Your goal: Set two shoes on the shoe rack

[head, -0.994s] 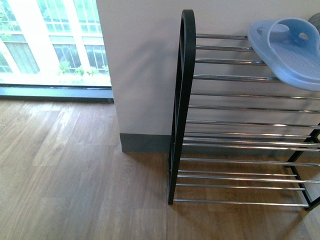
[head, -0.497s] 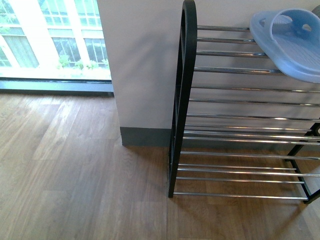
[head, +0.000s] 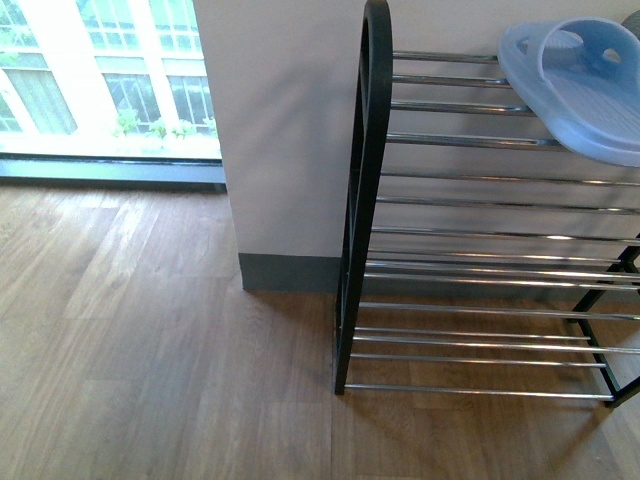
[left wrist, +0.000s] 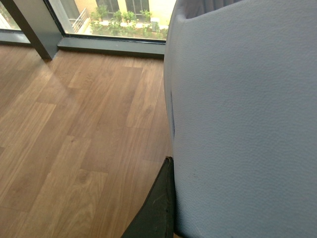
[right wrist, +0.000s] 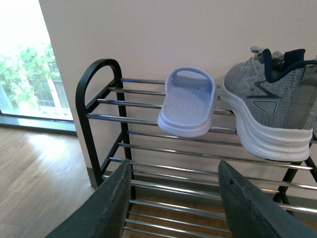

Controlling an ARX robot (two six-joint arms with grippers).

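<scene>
The shoe rack (right wrist: pixel 99 106) has a black frame and chrome rods and stands against the wall; in the front view its side frame (head: pixel 368 160) is at centre. One grey knit shoe (right wrist: pixel 270 106) with a thick white sole sits on the top tier, heel toward the camera. The other shoe is in my left gripper. My right gripper (right wrist: pixel 174 167) hangs open and empty in front of the rack's middle tiers. My left gripper (left wrist: pixel 167 171) is shut, with one dark finger (left wrist: pixel 157 208) showing against a pale grey leather-like surface (left wrist: pixel 242 124). Neither arm appears in the front view.
A pale blue slide sandal (right wrist: pixel 189 101) lies on the top tier left of the shoe, also seen as the sandal (head: pixel 580 85) in the front view. Wood floor (head: pixel 150 330) spreads to the left. A wall corner with grey skirting (head: pixel 285 272) and a low window (head: pixel 100 90) are beyond.
In the front view the rack and sandal sit slightly higher than a second ago. Over the last half second almost nothing moves.
</scene>
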